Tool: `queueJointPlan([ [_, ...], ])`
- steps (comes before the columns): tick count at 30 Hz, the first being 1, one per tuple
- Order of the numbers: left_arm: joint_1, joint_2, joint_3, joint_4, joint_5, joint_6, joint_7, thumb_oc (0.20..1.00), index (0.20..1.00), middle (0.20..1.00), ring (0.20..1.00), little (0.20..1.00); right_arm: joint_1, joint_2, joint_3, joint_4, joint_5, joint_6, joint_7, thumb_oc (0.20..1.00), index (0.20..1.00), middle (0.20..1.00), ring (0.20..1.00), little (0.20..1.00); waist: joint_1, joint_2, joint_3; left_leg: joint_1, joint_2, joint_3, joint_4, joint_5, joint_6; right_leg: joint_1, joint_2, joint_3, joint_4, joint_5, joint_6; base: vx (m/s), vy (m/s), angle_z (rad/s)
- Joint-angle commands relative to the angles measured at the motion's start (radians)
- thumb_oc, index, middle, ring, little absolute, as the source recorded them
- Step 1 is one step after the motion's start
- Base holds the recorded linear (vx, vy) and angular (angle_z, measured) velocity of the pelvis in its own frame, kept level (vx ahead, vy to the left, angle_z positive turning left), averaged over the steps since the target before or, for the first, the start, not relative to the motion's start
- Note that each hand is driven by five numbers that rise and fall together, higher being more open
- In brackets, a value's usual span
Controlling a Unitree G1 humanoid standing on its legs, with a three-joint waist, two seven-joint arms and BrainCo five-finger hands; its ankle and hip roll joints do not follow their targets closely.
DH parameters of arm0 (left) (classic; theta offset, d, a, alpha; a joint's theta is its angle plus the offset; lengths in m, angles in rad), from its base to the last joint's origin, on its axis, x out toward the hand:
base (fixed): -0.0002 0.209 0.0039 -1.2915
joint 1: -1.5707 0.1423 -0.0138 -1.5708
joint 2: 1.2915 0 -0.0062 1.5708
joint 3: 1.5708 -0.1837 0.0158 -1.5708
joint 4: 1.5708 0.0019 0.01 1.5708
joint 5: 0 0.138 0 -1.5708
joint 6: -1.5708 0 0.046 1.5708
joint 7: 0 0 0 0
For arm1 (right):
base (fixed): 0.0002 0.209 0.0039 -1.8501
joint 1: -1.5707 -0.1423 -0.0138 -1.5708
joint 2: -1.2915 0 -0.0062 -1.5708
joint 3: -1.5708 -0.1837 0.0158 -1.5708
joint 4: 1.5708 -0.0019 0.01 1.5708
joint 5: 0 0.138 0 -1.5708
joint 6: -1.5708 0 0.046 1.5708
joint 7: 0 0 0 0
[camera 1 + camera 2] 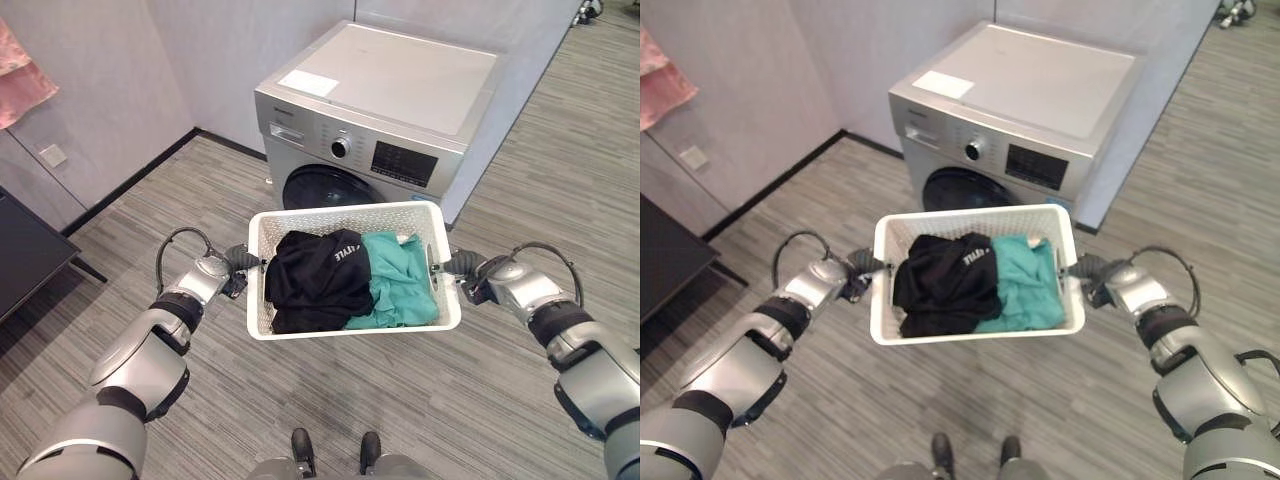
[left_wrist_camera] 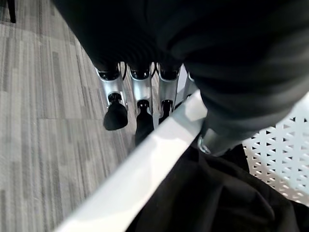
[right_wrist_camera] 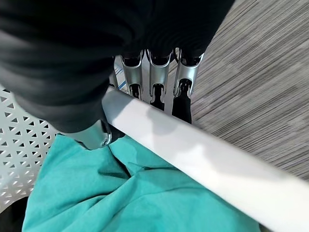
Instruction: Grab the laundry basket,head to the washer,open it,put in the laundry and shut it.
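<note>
A white perforated laundry basket (image 1: 350,211) hangs in the air between my two hands, right in front of the washer. Inside it, a black garment (image 1: 315,275) lies on the left and a teal one (image 1: 400,280) on the right. My left hand (image 1: 240,264) grips the left rim (image 2: 145,164), fingers (image 2: 140,92) under it and thumb inside. My right hand (image 1: 457,266) holds the right rim (image 3: 193,154) the same way, its fingers (image 3: 157,72) curled beneath. The silver front-loading washer (image 1: 400,90) stands just beyond; its dark round door (image 1: 320,188) is closed, its lower part hidden by the basket.
A dark low table (image 1: 25,255) stands at the left by the wall. A pink cloth (image 1: 20,75) hangs at the upper left above a wall socket (image 1: 52,155). A white sheet (image 1: 308,83) lies on the washer's top. Grey plank floor spreads all around.
</note>
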Motion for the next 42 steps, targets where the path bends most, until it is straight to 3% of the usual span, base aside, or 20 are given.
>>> queueJointPlan([
  [1, -0.122, 0.051, -0.058, 0.054, 0.034, -0.060, -0.009, 0.200, 0.200, 0.200, 0.200, 0.200, -0.161, 0.032, 0.009, 0.005, 0.061, -0.052, 0.058, 0.200, 0.200, 0.200, 0.200, 0.200, 0.035, -0.029, -0.098, -0.002, -0.012, -0.019, 0.039, -0.064, -0.018, -0.024, -0.042, 0.108, 0.160, -0.072, 0.088, 0.09, 0.186, -0.03],
  [8, -0.132, 0.068, -0.069, 0.053, 0.038, -0.061, -0.013, 0.200, 0.200, 0.200, 0.200, 0.200, -0.173, 0.033, 0.022, 0.006, 0.059, -0.053, 0.064, 0.200, 0.200, 0.200, 0.200, 0.200, 0.037, -0.022, -0.094, 0.016, -0.013, -0.023, 0.014, -0.057, -0.015, -0.048, -0.042, 0.112, 0.219, -0.079, 0.096, 0.02, 0.062, -0.01],
  [9, -0.165, 0.088, -0.096, 0.034, 0.039, -0.062, -0.021, 0.200, 0.200, 0.200, 0.200, 0.200, -0.195, 0.030, 0.035, 0.013, 0.065, -0.048, 0.072, 0.200, 0.200, 0.200, 0.200, 0.200, 0.030, -0.007, -0.074, 0.052, -0.015, -0.044, 0.000, -0.061, -0.004, -0.106, -0.038, 0.107, 0.369, -0.059, 0.099, 0.12, 0.192, 0.03],
  [11, -0.197, 0.102, -0.129, 0.017, 0.053, -0.063, -0.042, 0.200, 0.200, 0.200, 0.200, 0.200, -0.216, -0.014, 0.049, -0.019, 0.080, -0.046, 0.077, 0.200, 0.200, 0.200, 0.200, 0.200, 0.013, -0.006, -0.068, 0.064, -0.024, -0.077, -0.002, -0.067, -0.003, -0.167, 0.034, 0.148, 0.404, -0.074, 0.092, 0.12, 0.133, -0.03],
  [12, -0.203, 0.107, -0.132, 0.020, 0.064, -0.062, -0.054, 0.200, 0.200, 0.200, 0.200, 0.200, -0.233, -0.025, 0.057, -0.028, 0.090, -0.047, 0.081, 0.200, 0.200, 0.200, 0.200, 0.200, 0.012, -0.008, -0.062, 0.070, -0.030, -0.082, -0.008, -0.066, -0.004, -0.192, 0.046, 0.132, 0.381, -0.069, 0.083, 0.08, 0.014, 0.17],
  [14, -0.230, 0.142, -0.154, 0.034, 0.083, -0.059, -0.075, 0.200, 0.200, 0.200, 0.200, 0.200, -0.291, -0.027, 0.108, -0.054, 0.098, -0.047, 0.087, 0.200, 0.200, 0.200, 0.200, 0.200, 0.021, -0.020, -0.066, 0.083, -0.030, -0.059, -0.015, -0.075, -0.021, -0.210, -0.006, 0.012, 0.226, -0.008, 0.077, 0.17, -0.057, 0.22],
  [16, -0.226, 0.157, -0.160, 0.027, 0.084, -0.066, -0.085, 0.200, 0.200, 0.200, 0.200, 0.200, -0.317, -0.044, 0.136, -0.077, 0.118, -0.054, 0.091, 0.200, 0.200, 0.200, 0.200, 0.200, 0.011, -0.026, -0.058, 0.104, -0.038, -0.075, -0.014, -0.085, -0.025, -0.238, 0.005, 0.026, 0.158, 0.051, 0.088, 0.18, -0.049, -0.24],
  [18, -0.229, 0.166, -0.162, 0.017, 0.091, -0.069, -0.088, 0.200, 0.200, 0.200, 0.200, 0.200, -0.324, -0.055, 0.142, -0.095, 0.121, -0.057, 0.091, 0.200, 0.200, 0.200, 0.200, 0.200, 0.007, -0.031, -0.055, 0.115, -0.039, -0.080, -0.015, -0.090, -0.029, -0.249, -0.001, 0.023, 0.133, 0.074, 0.095, 0.18, -0.047, -0.04],
  [20, -0.220, 0.207, -0.145, 0.003, 0.127, -0.085, -0.113, 0.200, 0.200, 0.200, 0.200, 0.200, -0.336, -0.124, 0.167, -0.206, 0.135, -0.068, 0.110, 0.200, 0.200, 0.200, 0.200, 0.200, -0.004, -0.047, -0.057, 0.170, -0.043, -0.096, -0.010, -0.123, -0.039, -0.258, -0.021, -0.012, 0.058, 0.139, 0.119, 0.34, -0.104, 0.25],
  [25, -0.191, 0.229, -0.137, -0.006, 0.137, -0.101, -0.133, 0.200, 0.200, 0.200, 0.200, 0.200, -0.286, -0.242, 0.167, -0.322, 0.192, -0.079, 0.135, 0.200, 0.200, 0.200, 0.200, 0.200, -0.013, -0.055, -0.091, 0.211, -0.038, -0.125, 0.017, -0.180, -0.043, -0.195, -0.005, 0.027, 0.027, 0.141, 0.105, 0.26, -0.098, 0.23],
  [28, -0.199, 0.244, -0.152, -0.003, 0.136, -0.101, -0.145, 0.200, 0.200, 0.200, 0.200, 0.200, -0.308, -0.267, 0.197, -0.339, 0.208, -0.077, 0.140, 0.200, 0.200, 0.200, 0.200, 0.200, -0.010, -0.048, -0.106, 0.218, -0.025, -0.135, 0.030, -0.189, -0.048, -0.179, 0.009, 0.025, 0.038, 0.121, 0.092, 0.23, -0.147, 0.08],
  [29, -0.211, 0.255, -0.168, 0.004, 0.125, -0.103, -0.149, 0.200, 0.200, 0.200, 0.200, 0.200, -0.342, -0.289, 0.220, -0.364, 0.236, -0.089, 0.132, 0.200, 0.200, 0.200, 0.200, 0.200, -0.012, -0.044, -0.114, 0.218, -0.004, -0.137, 0.053, -0.194, -0.064, -0.171, 0.022, 0.018, 0.053, 0.088, 0.075, 0.25, -0.206, -0.05],
  [32, -0.233, 0.277, -0.188, 0.035, 0.128, -0.105, -0.168, 0.200, 0.200, 0.200, 0.200, 0.200, -0.403, -0.351, 0.259, -0.424, 0.279, -0.099, 0.136, 0.200, 0.200, 0.200, 0.200, 0.200, -0.018, -0.047, -0.127, 0.196, 0.030, -0.141, 0.169, -0.150, -0.110, -0.115, 0.050, 0.008, 0.036, 0.050, 0.050, 0.26, -0.220, 0.06],
  [35, -0.253, 0.295, -0.203, 0.057, 0.129, -0.106, -0.172, 0.200, 0.200, 0.200, 0.200, 0.200, -0.487, -0.376, 0.317, -0.444, 0.297, -0.111, 0.138, 0.200, 0.200, 0.200, 0.200, 0.200, -0.004, -0.068, -0.114, 0.125, 0.043, -0.149, 0.365, -0.050, -0.155, -0.056, 0.062, 0.005, 0.000, 0.034, 0.027, 0.13, -0.163, 0.11],
  [36, -0.253, 0.295, -0.201, 0.058, 0.129, -0.106, -0.173, 0.200, 0.200, 0.200, 0.200, 0.200, -0.492, -0.376, 0.321, -0.443, 0.298, -0.111, 0.138, 0.200, 0.200, 0.200, 0.200, 0.200, -0.006, -0.066, -0.113, 0.122, 0.044, -0.151, 0.371, -0.052, -0.156, -0.056, 0.063, 0.003, -0.001, 0.035, 0.026, 0.13, -0.159, -0.05],
  [37, -0.265, 0.309, -0.202, 0.070, 0.115, -0.107, -0.174, 0.200, 0.200, 0.200, 0.200, 0.200, -0.523, -0.377, 0.346, -0.450, 0.306, -0.120, 0.140, 0.200, 0.200, 0.200, 0.200, 0.200, 0.009, -0.077, -0.104, 0.095, 0.047, -0.160, 0.449, -0.006, -0.164, -0.030, 0.068, 0.011, -0.006, 0.018, 0.011, 0.14, -0.120, -0.12],
  [38, -0.271, 0.313, -0.205, 0.080, 0.114, -0.109, -0.172, 0.200, 0.200, 0.200, 0.200, 0.200, -0.539, -0.379, 0.359, -0.447, 0.308, -0.121, 0.134, 0.200, 0.200, 0.200, 0.200, 0.200, 0.013, -0.080, -0.099, 0.076, 0.055, -0.155, 0.451, 0.010, -0.163, -0.018, 0.065, 0.014, -0.008, 0.012, 0.011, 0.14, -0.118, -0.05],
  [40, -0.273, 0.313, -0.207, 0.087, 0.113, -0.108, -0.173, 0.200, 0.200, 0.200, 0.200, 0.200, -0.552, -0.379, 0.370, -0.450, 0.311, -0.121, 0.129, 0.200, 0.200, 0.200, 0.200, 0.200, 0.019, -0.085, -0.094, 0.048, 0.061, -0.142, 0.433, 0.003, -0.154, -0.009, 0.056, 0.016, -0.010, 0.006, 0.013, 0.10, -0.015, -0.02],
  [42, -0.274, 0.308, -0.205, 0.093, 0.112, -0.112, -0.167, 0.200, 0.200, 0.200, 0.200, 0.200, -0.540, -0.380, 0.368, -0.511, 0.332, -0.127, 0.130, 0.200, 0.200, 0.200, 0.200, 0.200, 0.037, -0.096, -0.084, -0.031, 0.059, -0.118, 0.336, -0.050, -0.127, 0.013, 0.029, 0.025, -0.014, -0.006, 0.029, 0.19, 0.030, 0.11],
])
